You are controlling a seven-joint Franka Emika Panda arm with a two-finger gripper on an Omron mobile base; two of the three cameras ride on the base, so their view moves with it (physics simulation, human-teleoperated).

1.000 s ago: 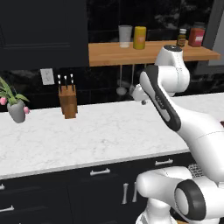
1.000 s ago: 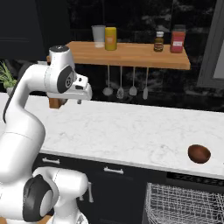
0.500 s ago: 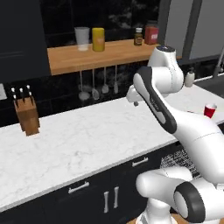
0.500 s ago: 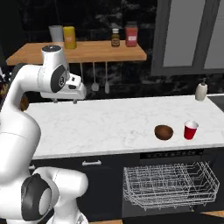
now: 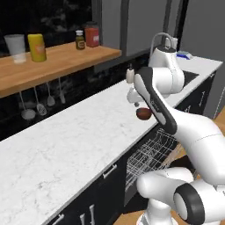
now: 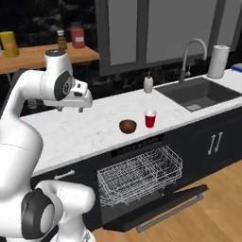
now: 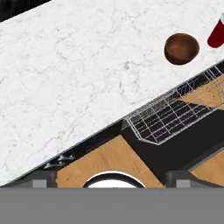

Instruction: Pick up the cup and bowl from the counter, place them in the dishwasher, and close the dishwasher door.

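Nothing was loaded yet — the bowl [image 6: 127, 126] and cup [image 6: 150, 118] sat side by side on the tabletop [image 6: 94, 134] above the open dishwasher [image 6: 142, 177]; the jaws stood apart, empty, well left of both.

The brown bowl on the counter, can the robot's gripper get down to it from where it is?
Probably yes. The bowl sits in the open on the counter, apart from the cup, with nothing above it. The gripper hovers open and empty off to one side.
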